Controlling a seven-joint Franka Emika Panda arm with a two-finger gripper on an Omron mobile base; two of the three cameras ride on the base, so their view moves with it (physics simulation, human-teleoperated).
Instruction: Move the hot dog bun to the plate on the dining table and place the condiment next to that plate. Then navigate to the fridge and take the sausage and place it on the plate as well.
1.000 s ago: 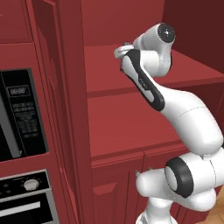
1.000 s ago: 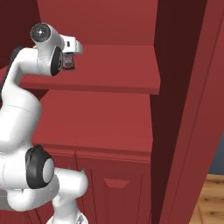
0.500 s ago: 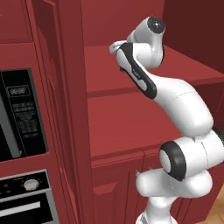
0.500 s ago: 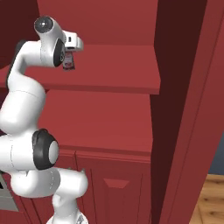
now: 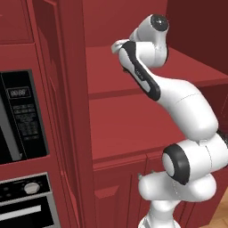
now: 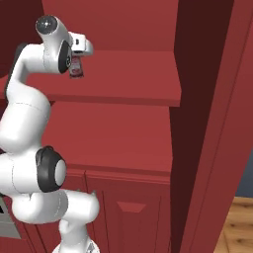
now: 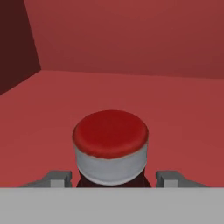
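1. Red-bodied condiment (image 6: 75, 67) is hanging in my gripper (image 7: 113, 178), jaws pinching its sides.
2. I'm holding it above the red counter shelf (image 6: 123, 79), clear of the surface.

You see soft, even light everywhere, with no glare. The shelf (image 6: 123, 79) throws no visible shadow on the wall under it. The corner (image 7: 17, 39) in the hand view looks dim. That view is a bit blurry; the base views look sharper.
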